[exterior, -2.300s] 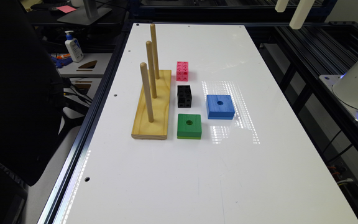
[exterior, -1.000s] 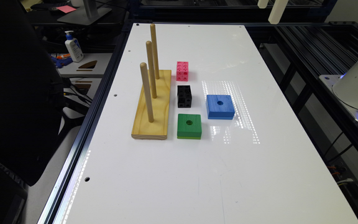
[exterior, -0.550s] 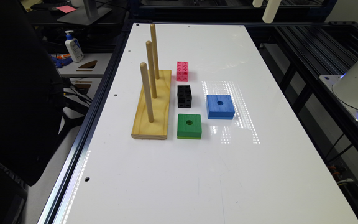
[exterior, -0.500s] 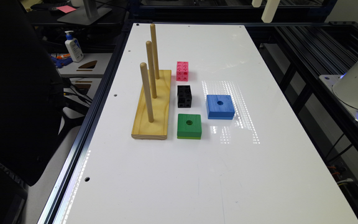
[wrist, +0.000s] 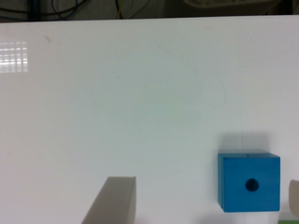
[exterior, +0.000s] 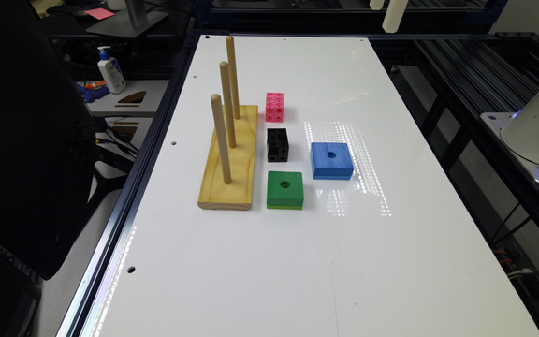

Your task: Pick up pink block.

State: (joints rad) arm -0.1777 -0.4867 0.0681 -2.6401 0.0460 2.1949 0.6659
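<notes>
Setting: glossy white rectangular table [exterior: 297,262] with small holes along its edges, framed in dark metal rails; a lit grid reflects off its sheen.
Pink block: small bright pink plastic block [exterior: 274,107] of snap-together cubes, round holes on its faces, sits flat on the table just beside the far end of the peg board, on the exterior view's right of it.
Black block: black plastic block of snap-together cubes [exterior: 278,145], same holed build, sits just nearer than the pink one, apart from it.
Green block: flat green square wooden block [exterior: 285,189] with a round centre hole, nearest of the three in that line.
Blue block: flat blue square wooden block [exterior: 331,160] with a round centre hole, matte faces, on the exterior view's right of the black block.
Peg board: pale wooden base with three upright round dowels [exterior: 230,154], visible grain.
Gripper: white gripper [exterior: 394,15] hangs high over the table's far edge, well apart from the pink block; in the wrist view two pale finger edges stand wide apart, with nothing between them.
Background: white pump bottle with a blue label [exterior: 111,70] on a side desk.
</notes>
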